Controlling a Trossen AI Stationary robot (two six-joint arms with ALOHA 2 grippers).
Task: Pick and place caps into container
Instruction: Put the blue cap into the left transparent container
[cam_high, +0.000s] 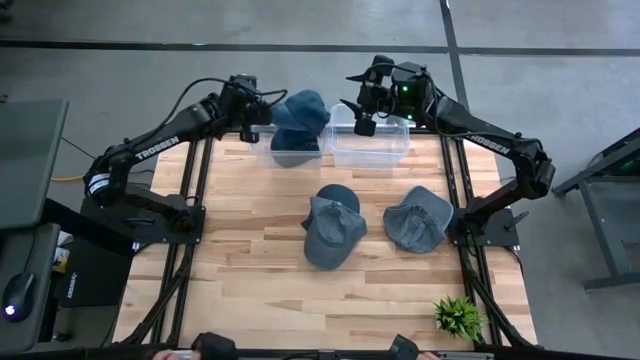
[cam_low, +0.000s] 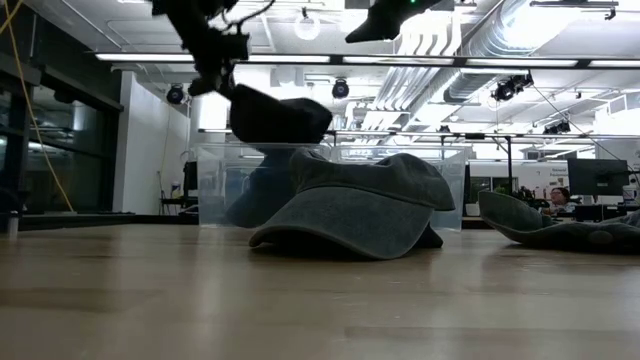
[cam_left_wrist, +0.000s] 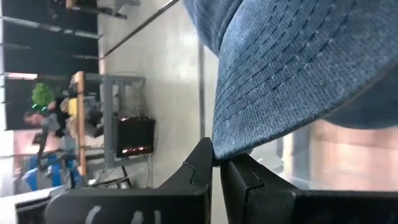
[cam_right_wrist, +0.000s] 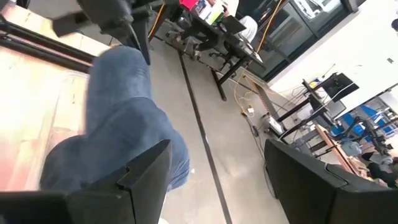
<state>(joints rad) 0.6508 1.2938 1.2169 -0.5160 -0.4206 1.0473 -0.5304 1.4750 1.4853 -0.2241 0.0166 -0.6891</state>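
Observation:
My left gripper (cam_high: 266, 120) (cam_left_wrist: 216, 163) is shut on a dark navy cap (cam_high: 303, 110) (cam_low: 280, 116) held in the air over the left one of two clear containers (cam_high: 372, 152) (cam_low: 452, 185) at the table's far edge. A second blue cap (cam_high: 295, 152) lies inside that container. My right gripper (cam_high: 362, 116) (cam_right_wrist: 216, 148) hangs open above the right container, touching nothing. On the table a slate grey cap (cam_high: 332, 232) (cam_low: 360, 205) lies partly over a darker cap (cam_high: 340, 193), and another grey cap (cam_high: 418, 218) (cam_low: 560, 230) lies to their right. My left gripper pinches the navy cap's brim at its outer edge (cam_left_wrist: 231, 144) between its two fingers (cam_left_wrist: 198, 163). It comes at the brim slanting downward, from the table's left. The cap is lifted clear, its crown (cam_high: 310, 105) reaching toward the right over the container.
A small green plant (cam_high: 458, 316) stands near the table's near right corner. Bare wood lies across the near half and left side of the table (cam_high: 240, 260). The arms' bases and frames stand along both side edges. A person shows far off in the room (cam_low: 560, 198).

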